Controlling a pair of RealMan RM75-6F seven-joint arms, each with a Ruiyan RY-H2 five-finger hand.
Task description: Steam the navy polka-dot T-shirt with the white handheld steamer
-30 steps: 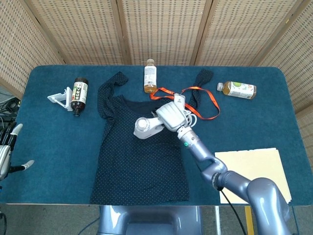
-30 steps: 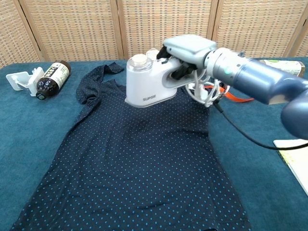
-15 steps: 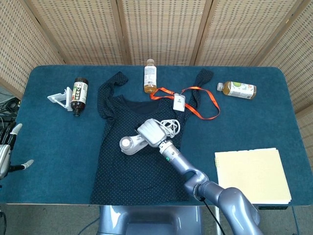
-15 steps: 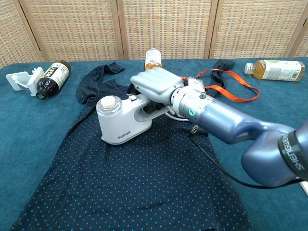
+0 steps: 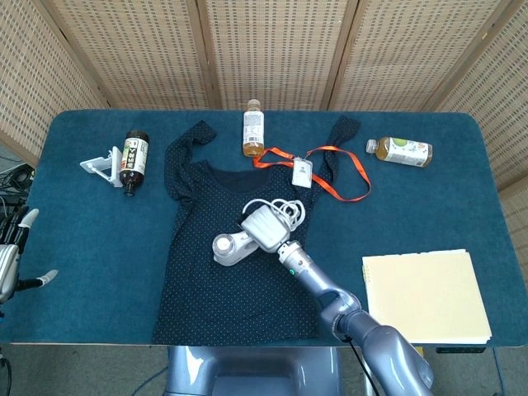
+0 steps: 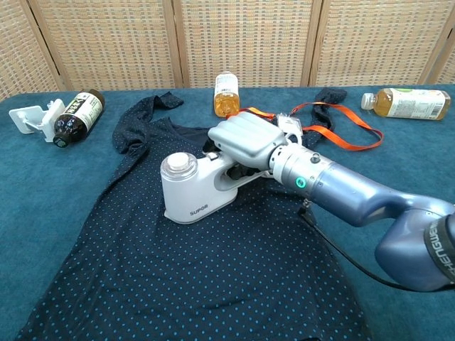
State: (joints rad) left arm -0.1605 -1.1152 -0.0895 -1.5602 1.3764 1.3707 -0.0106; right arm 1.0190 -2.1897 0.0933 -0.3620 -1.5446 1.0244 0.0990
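Note:
The navy polka-dot T-shirt (image 5: 235,280) (image 6: 178,284) lies flat in the middle of the table, collar toward the far edge. My right hand (image 5: 266,228) (image 6: 245,142) grips the handle of the white handheld steamer (image 5: 232,247) (image 6: 195,188), whose head rests on the upper middle of the shirt. The steamer's white cord (image 5: 287,209) coils just behind the hand. At the far left edge of the head view my left hand (image 5: 16,256) hangs off the table with its fingers apart and nothing in them.
A dark bottle (image 5: 134,157) and a white clip stand (image 5: 99,167) lie at the back left. Near the collar are an amber bottle (image 5: 253,128), an orange lanyard with badge (image 5: 326,173) and a green-tea bottle (image 5: 400,151). A yellow folder (image 5: 425,295) sits front right.
The right hand carried the steamer from above the collar down and left onto the shirt, then shifted it slightly right. The left hand has stayed put.

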